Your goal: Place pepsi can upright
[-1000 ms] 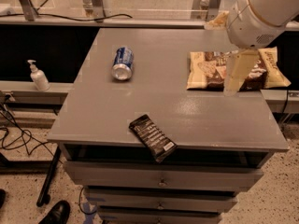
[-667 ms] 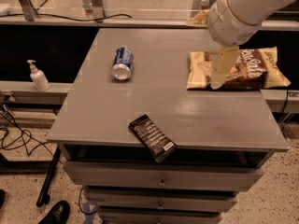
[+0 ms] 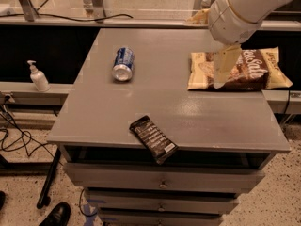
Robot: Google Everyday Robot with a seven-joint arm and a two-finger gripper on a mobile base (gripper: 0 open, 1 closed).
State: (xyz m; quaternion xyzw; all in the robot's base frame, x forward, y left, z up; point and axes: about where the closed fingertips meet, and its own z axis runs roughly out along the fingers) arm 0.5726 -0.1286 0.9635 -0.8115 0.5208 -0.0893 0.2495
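The pepsi can [image 3: 123, 64] lies sideways, apart from the gripper [image 3: 222, 74] over the snack bag [image 3: 256, 69], grip unclear.

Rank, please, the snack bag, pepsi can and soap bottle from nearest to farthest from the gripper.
The gripper hangs over the right rear of the table.
1. Snack bag, directly beneath it, on the right.
2. Pepsi can, lying on its side, at the left rear of the table.
3. Soap bottle, off the table, far left.
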